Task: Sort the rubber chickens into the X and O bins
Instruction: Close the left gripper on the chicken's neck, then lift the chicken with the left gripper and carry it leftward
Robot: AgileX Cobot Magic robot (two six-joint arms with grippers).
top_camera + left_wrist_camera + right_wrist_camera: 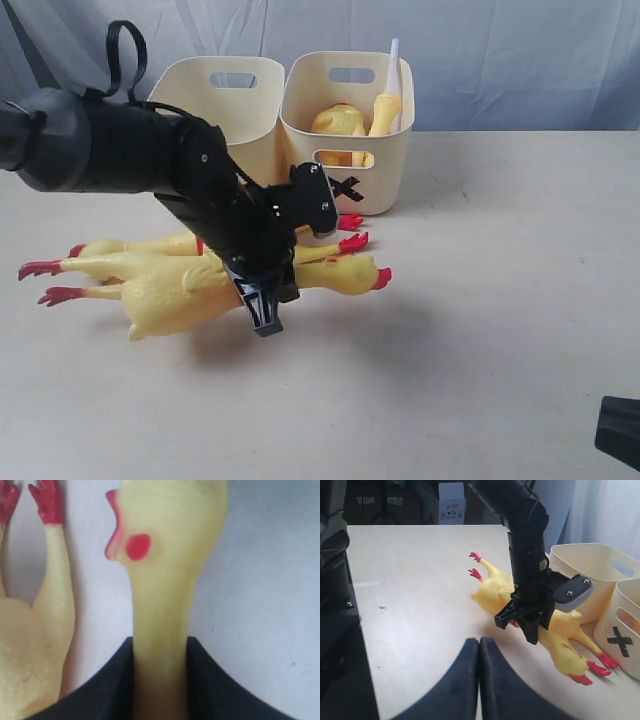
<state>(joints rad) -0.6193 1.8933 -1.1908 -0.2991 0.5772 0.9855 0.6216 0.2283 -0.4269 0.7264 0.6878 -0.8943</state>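
On the desk, nearest us: we see a long yellow rubber chicken with a red beak [170, 295] lying on its side on the pale beige desk [480, 340]. Its head points to the right of the exterior view and its red feet to the left. We cannot tell whether it rests fully on the desk or is raised a little.
Behind it: a second yellow rubber chicken [140, 245] lies alongside and touches the first. It is turned the other way, so its red feet lie beside the first one's head.
Left gripper [262, 298]: the black arm [110, 150] reaches in from the left of the exterior view. Its jaws are clamped on the neck of the nearest chicken, one on each side. In the left wrist view the head and its red comb stick out beyond them.
Right gripper [479, 680]: we find its jaws pressed together with nothing between them, above bare desk and well apart from both chickens.
X bin [385, 165]: a cream plastic tub with rounded corners and an oval handle slot, marked with a black X [345, 187], at the back of the desk.
Inside the X bin: a third yellow rubber chicken [338, 120], and a fourth yellow one with a white tube [386, 108] that rises above the rim.
Other bin [215, 110]: a matching cream plastic tub just beside the X bin, on its left. The arm covers its front, so we cannot read any mark.
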